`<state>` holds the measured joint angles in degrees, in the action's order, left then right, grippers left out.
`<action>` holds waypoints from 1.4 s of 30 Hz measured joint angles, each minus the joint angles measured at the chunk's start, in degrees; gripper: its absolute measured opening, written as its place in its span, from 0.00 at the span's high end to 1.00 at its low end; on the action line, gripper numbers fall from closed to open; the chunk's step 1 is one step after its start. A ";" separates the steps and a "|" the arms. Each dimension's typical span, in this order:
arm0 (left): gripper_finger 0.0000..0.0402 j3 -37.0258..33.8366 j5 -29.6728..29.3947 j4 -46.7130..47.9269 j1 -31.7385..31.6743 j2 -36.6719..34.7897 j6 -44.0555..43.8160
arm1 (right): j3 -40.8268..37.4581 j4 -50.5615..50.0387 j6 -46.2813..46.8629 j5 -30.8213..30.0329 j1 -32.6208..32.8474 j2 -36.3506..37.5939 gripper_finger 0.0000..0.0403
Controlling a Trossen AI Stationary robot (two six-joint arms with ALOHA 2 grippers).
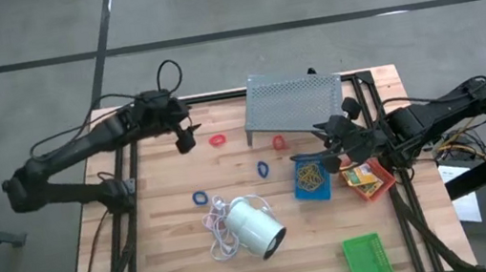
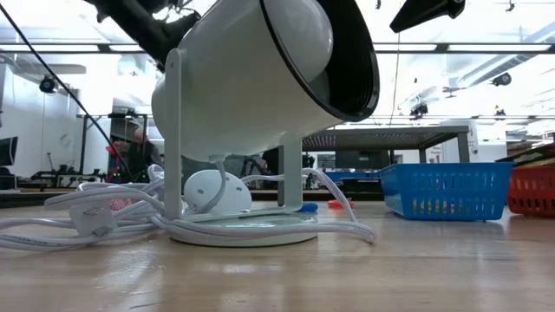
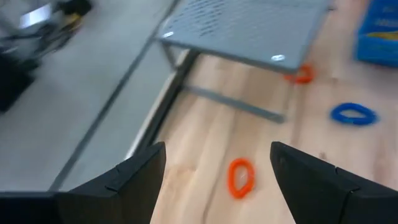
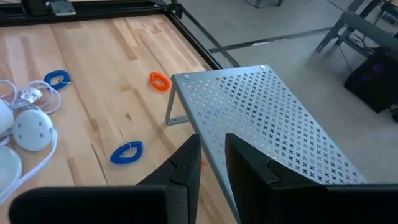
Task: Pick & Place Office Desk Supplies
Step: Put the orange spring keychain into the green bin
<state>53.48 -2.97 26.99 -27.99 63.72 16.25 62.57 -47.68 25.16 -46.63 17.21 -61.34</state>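
Wooden slats make up the counter [image 1: 174,252], with a grey perforated metal stand [image 1: 294,101] at its far edge. Left hand [image 1: 186,139] hangs with fingers spread to the left of a small red loop [image 1: 217,141], thin and oval, long axis running away between the fingers. Right hand [image 1: 332,137], fingers narrowed on nothing visible, hovers near the blue tray [image 1: 310,180].

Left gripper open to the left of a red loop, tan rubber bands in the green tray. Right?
Wrong tray. High view shows the tan rubber bands in the blue plastic tray; the green plastic tray holds none. The open left gripper is to the left of the small red loop.
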 joint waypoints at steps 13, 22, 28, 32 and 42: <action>0.27 -0.27 15.68 -2.44 -7.36 1.59 3.72 | -0.40 -0.04 -6.68 0.00 0.00 0.00 0.81; 0.27 -0.34 24.36 -8.70 -8.54 11.41 3.50 | -0.79 0.01 -9.17 -0.02 0.00 0.00 0.84; 0.27 -0.25 22.03 -9.25 -8.76 20.78 3.33 | -0.79 0.01 -9.15 -0.02 0.00 0.00 0.84; 0.27 -0.25 20.40 -9.28 -8.76 24.23 3.28 | -0.97 0.04 -9.15 0.00 0.02 0.00 0.84; 0.27 -0.27 23.31 -5.18 -8.48 26.08 3.21 | -3.31 0.00 -9.32 -0.02 0.00 0.00 0.83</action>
<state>53.21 20.34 21.82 -36.47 89.80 19.46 59.26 -47.68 15.84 -46.65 17.21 -61.34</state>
